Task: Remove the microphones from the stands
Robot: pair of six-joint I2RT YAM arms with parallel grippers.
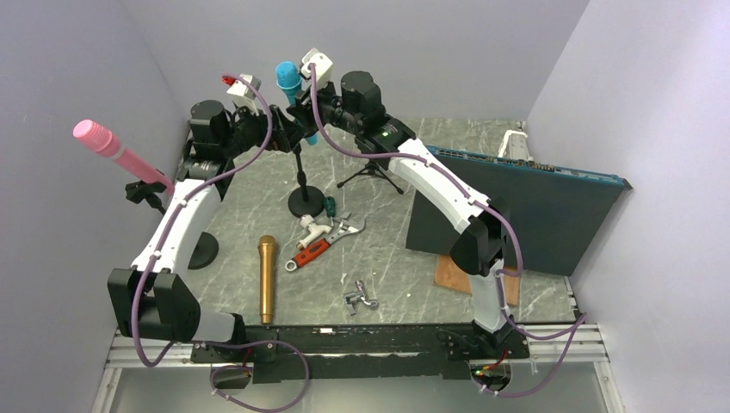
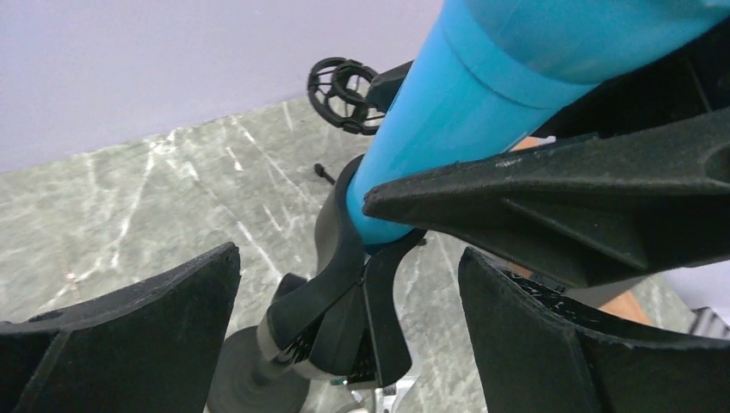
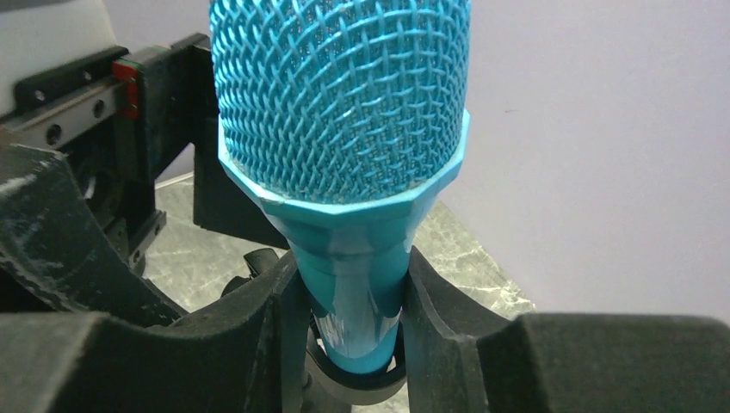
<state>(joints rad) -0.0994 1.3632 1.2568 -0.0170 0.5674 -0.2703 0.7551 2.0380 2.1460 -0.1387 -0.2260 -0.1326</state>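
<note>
The blue microphone sits tilted in the clip at the top of its stand, toward the far middle of the table. Its tail end is seated in the clip's cradle and not yet out. My right gripper is clamped on the shaft just under the mesh head, one finger on each side. I judge that spot suits the pull, because the wider collar above gives my fingers something to bear against as I draw up along the microphone's own axis. My left gripper hangs with its fingers wide apart, straddling the clip and the top of the pole, touching neither as far as I can see. I take it to be there to close on the stand and hold it down, since the round base is small and the whole thing could lift or tip with the microphone. Further out, a pink microphone rests on a second stand at the left. A gold microphone lies flat nearer me, with a red-handled wrench to its right, all well apart from the work.
</note>
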